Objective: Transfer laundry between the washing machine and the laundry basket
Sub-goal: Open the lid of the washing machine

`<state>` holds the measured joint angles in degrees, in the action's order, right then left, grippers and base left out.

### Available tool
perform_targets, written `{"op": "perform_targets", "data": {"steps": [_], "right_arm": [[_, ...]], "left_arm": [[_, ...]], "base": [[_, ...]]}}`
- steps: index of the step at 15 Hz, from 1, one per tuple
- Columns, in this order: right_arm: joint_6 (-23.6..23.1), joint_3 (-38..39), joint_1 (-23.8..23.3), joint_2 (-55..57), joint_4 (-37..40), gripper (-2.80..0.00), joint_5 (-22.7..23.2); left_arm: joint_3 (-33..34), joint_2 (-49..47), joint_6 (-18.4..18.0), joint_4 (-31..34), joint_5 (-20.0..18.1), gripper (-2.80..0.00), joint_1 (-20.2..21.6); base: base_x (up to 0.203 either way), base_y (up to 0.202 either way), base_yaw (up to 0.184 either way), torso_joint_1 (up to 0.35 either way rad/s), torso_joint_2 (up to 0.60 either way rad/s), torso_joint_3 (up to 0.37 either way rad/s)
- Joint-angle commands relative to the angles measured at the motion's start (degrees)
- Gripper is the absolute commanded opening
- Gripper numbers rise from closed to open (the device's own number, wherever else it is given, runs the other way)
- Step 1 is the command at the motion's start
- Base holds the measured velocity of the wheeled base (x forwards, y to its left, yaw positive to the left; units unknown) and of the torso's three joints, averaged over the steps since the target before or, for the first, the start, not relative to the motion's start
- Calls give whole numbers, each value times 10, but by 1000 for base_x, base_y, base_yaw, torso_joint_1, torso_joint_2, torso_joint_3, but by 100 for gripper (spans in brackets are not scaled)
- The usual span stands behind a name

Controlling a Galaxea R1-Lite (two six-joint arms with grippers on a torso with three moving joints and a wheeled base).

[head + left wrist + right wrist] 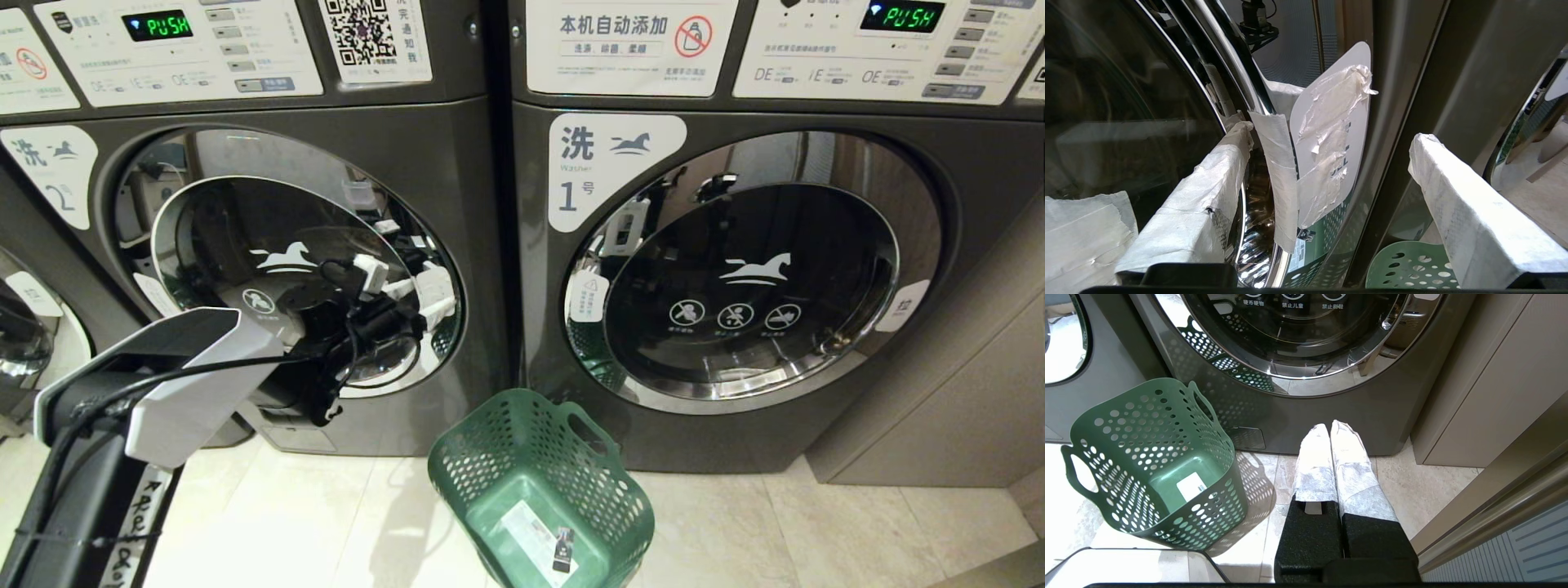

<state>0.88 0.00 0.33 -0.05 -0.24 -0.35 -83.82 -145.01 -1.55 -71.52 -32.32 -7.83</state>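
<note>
Against the far wall stand three washers, though only two show whole: washer 2 (457, 163) on the left and washer 1 (816, 425) on the right, with a sliver of a third (24, 327) at the far left edge. Both whole ones have their round chrome-rimmed doors closed and a green display reading PUSH.

One basket (571, 457) stands on the tile floor (816, 523), near the seam between the two washers and just in front of washer 1's lower left corner. It stands upright, its mouth facing the head camera. Its white label (1193, 485) shows on the bare bottom. No laundry shows in any view, in the basket or on the floor.

Two grippers are in view. The left gripper (1331, 171) is up at the right rim of washer 2's door, fingers (1208, 192) spread wide. One taped finger lies over the glass and chrome rim; the other is over the dark front panel. Between them sits a taped white tab (1331, 134) on the door's edge. Contact with the door cannot be told.

The right gripper (1331, 428) hangs low over the floor right of the basket, pointing at washer 1's base, fingers pressed together on nothing.

Open floor lies left of the basket and in front of washer 2. A beige cabinet (939, 392) closes in the right side.
</note>
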Motion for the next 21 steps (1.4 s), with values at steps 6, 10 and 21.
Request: {"op": "perform_targets", "data": {"steps": [6,10,21], "right_arm": [[0,0,0,0,0,-280,0],[0,0,0,0,0,-280,0],[0,0,0,0,0,-280,0]], "left_arm": [[0,-14,1,-4,-44,0,1],[-1,-22,4,-4,-96,0,10],[-89,-55,70,-3,-143,0,17]], "base": [[0,0,0,0,0,0],[0,0,0,0,0,0],[0,0,0,0,0,0]]}}
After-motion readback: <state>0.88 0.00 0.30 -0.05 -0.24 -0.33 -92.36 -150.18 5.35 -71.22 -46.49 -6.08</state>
